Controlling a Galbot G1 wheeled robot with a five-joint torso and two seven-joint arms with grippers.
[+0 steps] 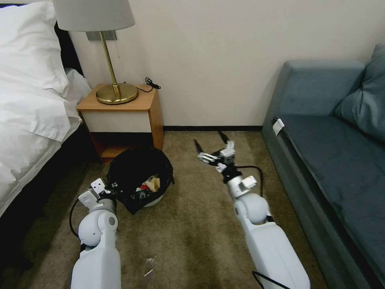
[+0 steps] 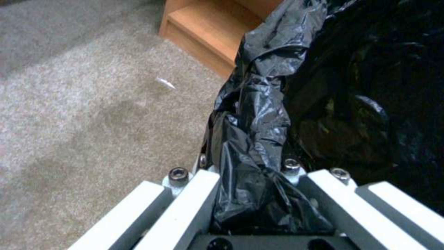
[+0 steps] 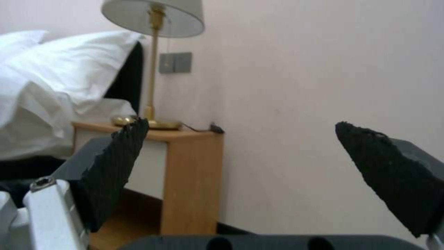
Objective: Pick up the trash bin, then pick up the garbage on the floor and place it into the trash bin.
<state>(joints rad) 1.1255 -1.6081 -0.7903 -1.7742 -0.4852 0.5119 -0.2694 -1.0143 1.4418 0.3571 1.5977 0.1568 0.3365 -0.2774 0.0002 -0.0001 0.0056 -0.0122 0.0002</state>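
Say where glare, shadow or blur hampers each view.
Head view: shadow under the nightstand darkens the trash bin. Left wrist view: glare on the black liner clamped in the left gripper. Right wrist view: the open right gripper looks soft.

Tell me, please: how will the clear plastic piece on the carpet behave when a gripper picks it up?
The clear plastic piece looks thin and crinkled, so it is probably very light and may crush or slip between the fingers. It lies flat on the carpet, so it seems unlikely to roll.
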